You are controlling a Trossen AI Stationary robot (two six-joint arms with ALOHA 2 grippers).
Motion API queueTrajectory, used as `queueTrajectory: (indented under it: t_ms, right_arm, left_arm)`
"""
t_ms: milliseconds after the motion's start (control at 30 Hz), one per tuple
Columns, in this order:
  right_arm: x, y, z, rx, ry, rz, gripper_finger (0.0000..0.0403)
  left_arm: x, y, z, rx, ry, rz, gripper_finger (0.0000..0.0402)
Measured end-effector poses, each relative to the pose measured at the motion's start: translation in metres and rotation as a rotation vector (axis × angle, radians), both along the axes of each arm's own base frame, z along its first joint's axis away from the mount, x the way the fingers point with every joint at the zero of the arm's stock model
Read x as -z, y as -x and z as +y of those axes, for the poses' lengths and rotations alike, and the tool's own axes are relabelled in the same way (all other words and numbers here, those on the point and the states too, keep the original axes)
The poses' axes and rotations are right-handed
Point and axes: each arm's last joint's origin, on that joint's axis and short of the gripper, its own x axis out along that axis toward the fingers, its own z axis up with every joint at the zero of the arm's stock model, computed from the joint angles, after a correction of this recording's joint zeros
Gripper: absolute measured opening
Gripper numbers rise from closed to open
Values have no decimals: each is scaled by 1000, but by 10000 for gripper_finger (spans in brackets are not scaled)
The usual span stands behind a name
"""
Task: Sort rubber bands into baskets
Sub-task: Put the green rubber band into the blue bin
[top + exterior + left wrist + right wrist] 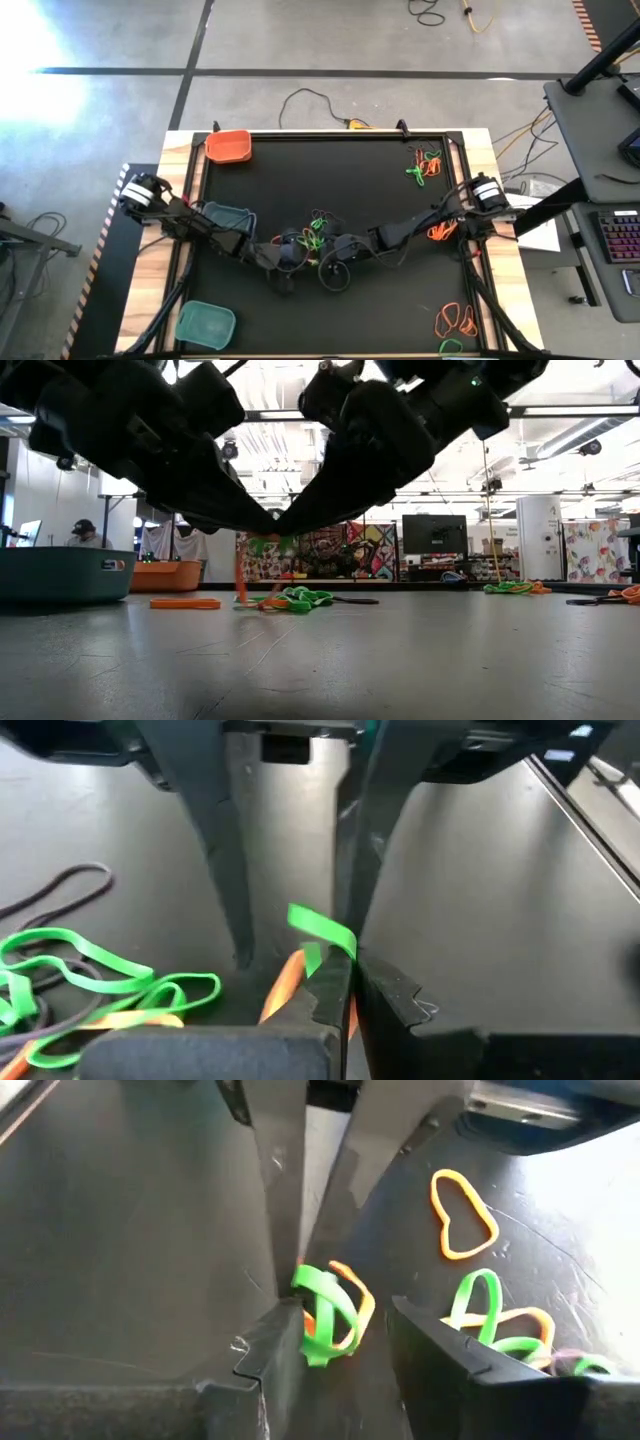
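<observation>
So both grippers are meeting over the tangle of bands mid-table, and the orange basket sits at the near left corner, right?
Not quite. The orange basket sits at the far left corner, as the high view shows; a teal basket holds the near left corner. Both grippers do meet over the mid-table bands.

Left end effector [285,262] clamped shut, right end effector [335,270] parted, tips meeting

Probably a robotics lab — concrete floor [400,40], loose cables [310,100], desk keyboard [620,238], monitors [433,532].
</observation>
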Motion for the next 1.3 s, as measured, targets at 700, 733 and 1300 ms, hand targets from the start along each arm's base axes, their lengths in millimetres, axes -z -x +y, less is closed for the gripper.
queueTrajectory:
  t_ms: [700,733,1300]
  right_arm:
    - [-14,-6,-2,-36,90,54,12]
    - [-16,-6,-3,-37,93,49,12]
    - [-21,-8,-14,28,107,17,12]
  left_arm:
    - [-3,21,6,-93,-28,194,29]
    - [-4,24,8,-124,-46,209,37]
    - [-6,18,7,-178,-128,114,133]
